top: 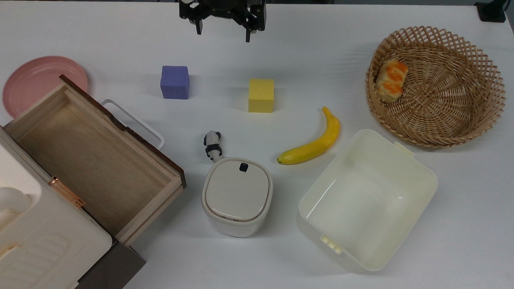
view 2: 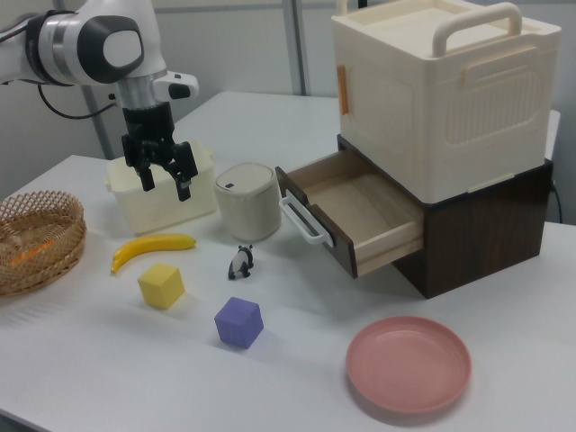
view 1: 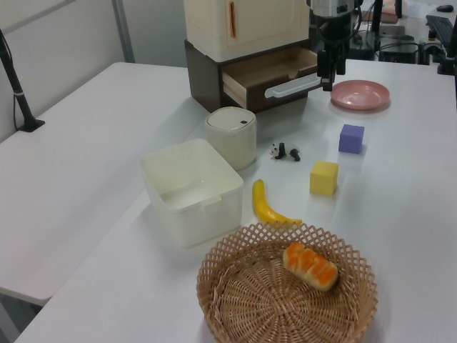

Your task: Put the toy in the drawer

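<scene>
- Black two-finger hand (top: 223, 32), on a white arm: hangs above the desk (top: 320, 44), fingers pointing down and spread apart with nothing between them; seen at the top edge of the top view and in the right view (view 2: 164, 178), in front of the cream tub.
- Purple cube (top: 174, 82) and yellow cube (top: 261, 95): side by side on the desk, well apart, both below the hand in the top view.
- Toy (top: 212, 144), a small black-and-white panda: lies on its side on the desk, just beside the upper left corner of the lidded bin in the top view, between the drawer and the banana; in the right view (view 2: 240, 262) it sits in front of the bin.
- Lidded bin (top: 237, 196), off-white, rounded, lid closed with a small dark button on top.
- Banana (top: 313, 143), yellow: lies on the desk between the yellow cube and the tub.
- Tub (top: 366, 199), cream plastic, open, with nothing in it.
- Wicker basket (top: 457, 53): holds one orange-striped bread roll (top: 391, 80) against its wall.
- Drawer (top: 90, 155), light wood with dark front and a white loop handle (top: 133, 123): pulled out of a dark brown cabinet (view 2: 486, 225), with nothing inside.
- Cream case (view 2: 445, 90) with a carry handle: stands on top of the cabinet.
- Pink plate (top: 32, 81): flat on the desk, behind the drawer's far corner in the top view.
</scene>
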You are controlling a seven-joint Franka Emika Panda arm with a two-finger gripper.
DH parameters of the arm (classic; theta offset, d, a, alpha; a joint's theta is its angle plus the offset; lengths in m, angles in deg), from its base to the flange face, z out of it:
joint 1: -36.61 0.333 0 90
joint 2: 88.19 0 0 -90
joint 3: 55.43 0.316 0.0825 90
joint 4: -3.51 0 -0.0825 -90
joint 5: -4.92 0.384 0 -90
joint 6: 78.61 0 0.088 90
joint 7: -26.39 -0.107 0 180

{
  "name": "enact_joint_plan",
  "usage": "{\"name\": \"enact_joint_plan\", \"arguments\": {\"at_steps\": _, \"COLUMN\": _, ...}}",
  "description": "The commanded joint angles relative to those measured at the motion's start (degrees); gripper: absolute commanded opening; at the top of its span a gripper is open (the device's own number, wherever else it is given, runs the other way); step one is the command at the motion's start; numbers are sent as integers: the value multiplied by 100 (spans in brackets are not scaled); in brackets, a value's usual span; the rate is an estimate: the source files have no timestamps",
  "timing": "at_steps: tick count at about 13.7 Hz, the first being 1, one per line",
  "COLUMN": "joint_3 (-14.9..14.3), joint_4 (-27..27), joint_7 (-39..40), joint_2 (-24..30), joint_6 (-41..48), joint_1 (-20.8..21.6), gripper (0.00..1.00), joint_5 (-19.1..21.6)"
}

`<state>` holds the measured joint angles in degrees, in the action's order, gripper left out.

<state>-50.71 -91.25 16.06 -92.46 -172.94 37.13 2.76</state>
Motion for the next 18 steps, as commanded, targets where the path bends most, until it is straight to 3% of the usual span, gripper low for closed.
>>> {"name": "enact_joint_plan", "arguments": {"at_steps": 1, "joint_3": 11, "joint_4": -42, "joint_7": 214, "joint_2": 67, "joint_6": 55, "joint_1": 27, "gripper": 100, "joint_5": 14}}
{"name": "enact_joint_plan", "arguments": {"at_steps": 11, "joint_3": 20, "joint_4": -51, "joint_7": 233, "joint_2": -4, "joint_6": -42, "joint_1": 62, "gripper": 100, "joint_5": 14}}
{"name": "enact_joint_plan", "arguments": {"at_steps": 18, "joint_3": -6, "joint_4": -191, "joint_7": 803, "joint_2": -258, "joint_6": -876, "joint_1": 9, "gripper": 100, "joint_5": 5}}
